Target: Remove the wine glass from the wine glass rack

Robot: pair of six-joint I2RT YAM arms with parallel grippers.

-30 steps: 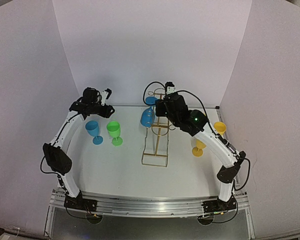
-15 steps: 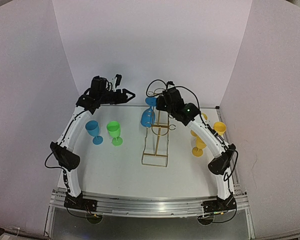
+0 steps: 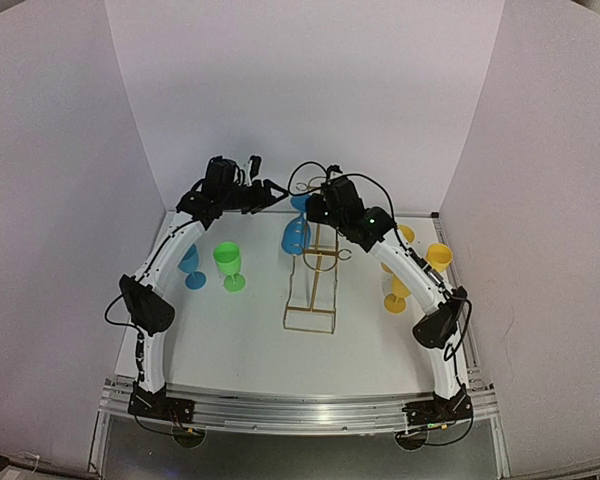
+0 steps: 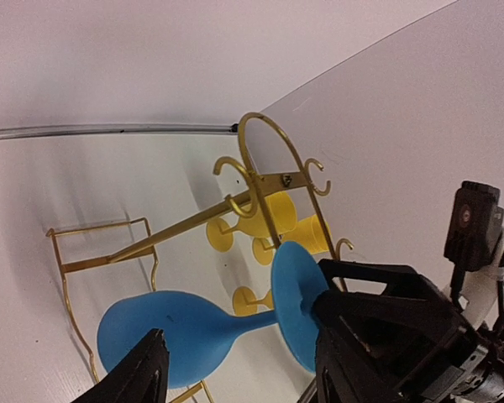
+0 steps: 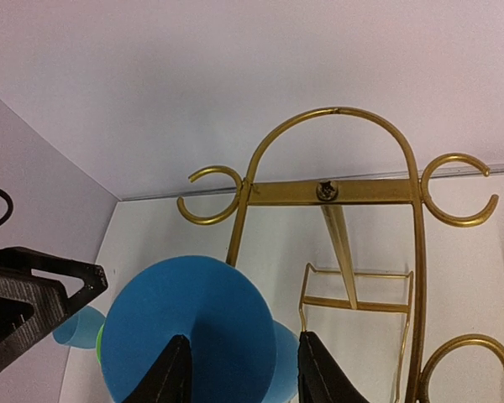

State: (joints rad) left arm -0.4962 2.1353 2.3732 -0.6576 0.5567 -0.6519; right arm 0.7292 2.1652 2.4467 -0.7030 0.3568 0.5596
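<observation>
Now my left hand (image 4: 235,353) has swung away from the blue glass (image 3: 190,264) and green glass (image 3: 228,262) standing on the left of the surface (image 3: 240,345) and come across to the arched top of the wine glass rack (image 3: 311,270). My right hand (image 5: 242,353) has pulled back and up to meet it there. The wine glass (image 3: 295,235), also blue, hangs bowl-down on the rack's left side, with its foot up by the top left hook.

Both hands are open and hold nothing. The left straddles the stem from a little way off. The right has its fingers apart just behind the foot, and I cannot tell whether it touches. I judge the approach done, so next comes closing on the glass and lifting its foot clear of the hook.
</observation>
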